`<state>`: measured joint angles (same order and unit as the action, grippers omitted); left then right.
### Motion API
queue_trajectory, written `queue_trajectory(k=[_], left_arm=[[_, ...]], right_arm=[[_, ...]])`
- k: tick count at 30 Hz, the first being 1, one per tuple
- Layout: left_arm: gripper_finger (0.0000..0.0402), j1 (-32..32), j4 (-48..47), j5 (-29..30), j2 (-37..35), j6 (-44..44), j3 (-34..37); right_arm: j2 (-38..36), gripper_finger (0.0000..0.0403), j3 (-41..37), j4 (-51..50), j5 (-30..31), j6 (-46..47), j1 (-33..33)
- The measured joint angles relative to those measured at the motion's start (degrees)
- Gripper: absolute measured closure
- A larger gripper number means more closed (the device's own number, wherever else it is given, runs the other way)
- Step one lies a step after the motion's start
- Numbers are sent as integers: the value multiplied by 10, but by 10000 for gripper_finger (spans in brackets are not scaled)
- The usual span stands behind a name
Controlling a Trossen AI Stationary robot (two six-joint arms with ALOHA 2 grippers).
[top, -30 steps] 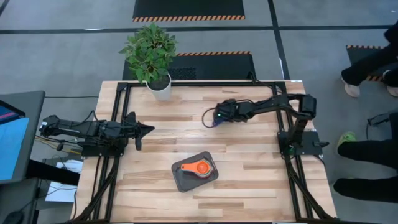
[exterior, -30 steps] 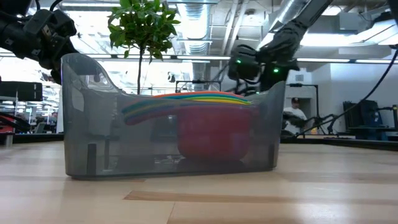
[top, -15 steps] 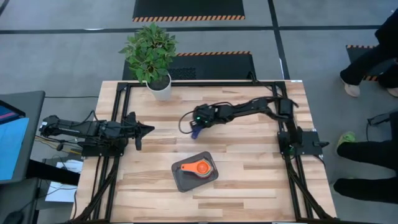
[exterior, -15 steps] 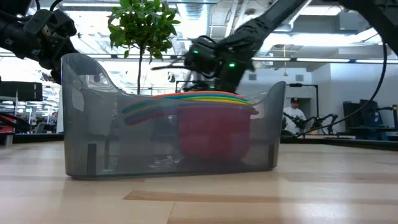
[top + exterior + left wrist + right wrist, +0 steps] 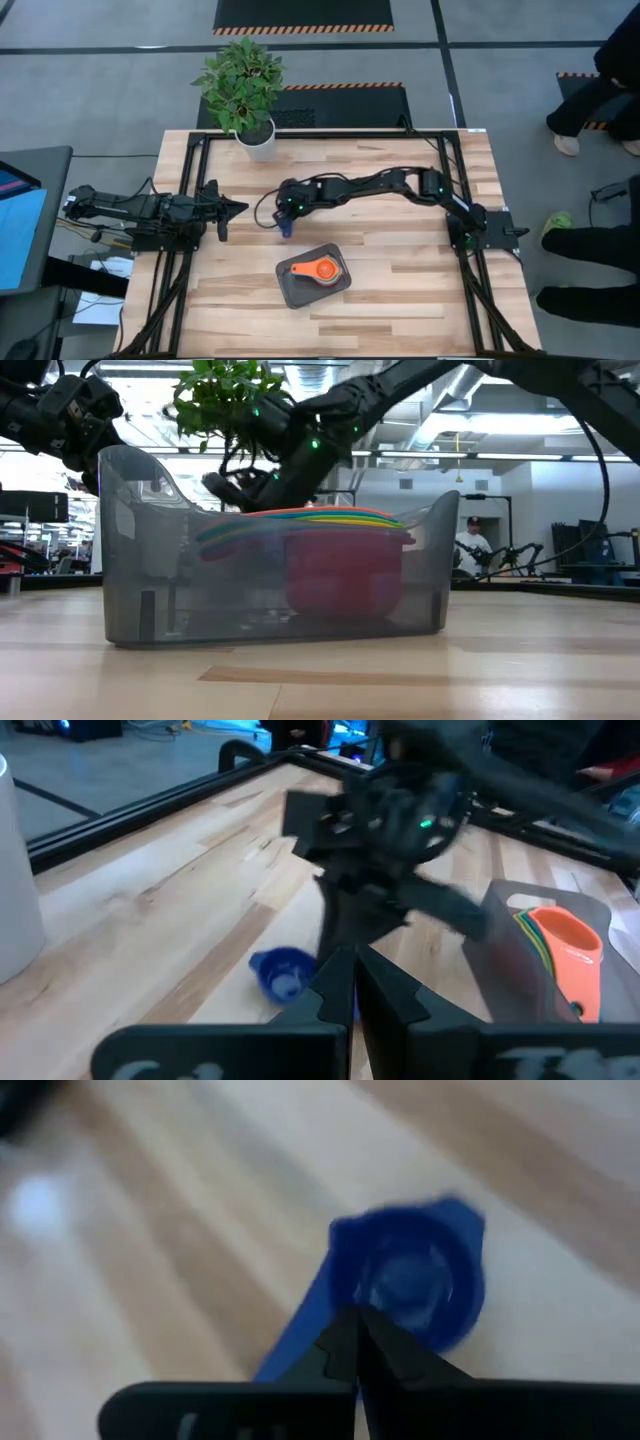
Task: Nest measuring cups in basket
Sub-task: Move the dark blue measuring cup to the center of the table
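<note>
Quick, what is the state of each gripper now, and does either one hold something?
Left gripper: shut, holding nothing, waiting at the table's left edge.
Right gripper: shut on the blue cup's handle.

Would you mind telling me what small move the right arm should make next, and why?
Probably carry the dark blue cup toward the basket. The right hand looks shut on the cup's handle, between the plant and the basket, where the other cups already sit nested.

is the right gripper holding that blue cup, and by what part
Yes: the right gripper is shut on the blue measuring cup, pinching its handle where it joins the bowl. The left gripper holds nothing.
</note>
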<state>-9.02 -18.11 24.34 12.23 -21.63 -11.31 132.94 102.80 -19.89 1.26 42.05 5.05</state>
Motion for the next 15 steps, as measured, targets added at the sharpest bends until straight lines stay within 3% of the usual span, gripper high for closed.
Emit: queue_trajectory(k=[8,10,13,15], left_arm=[[401,0,-4,0,0,0,0],[401,0,-5,0,0,-1,0],[402,0,-7,-10,0,-14,0],[401,0,-6,-22,4,-20,0]], right_arm=[[-20,396,58,-18,-21,-71,-42],[-37,391,78,-70,-16,-103,-53],[-48,389,118,-132,32,-148,-67],[-68,394,141,-233,94,-157,-72]])
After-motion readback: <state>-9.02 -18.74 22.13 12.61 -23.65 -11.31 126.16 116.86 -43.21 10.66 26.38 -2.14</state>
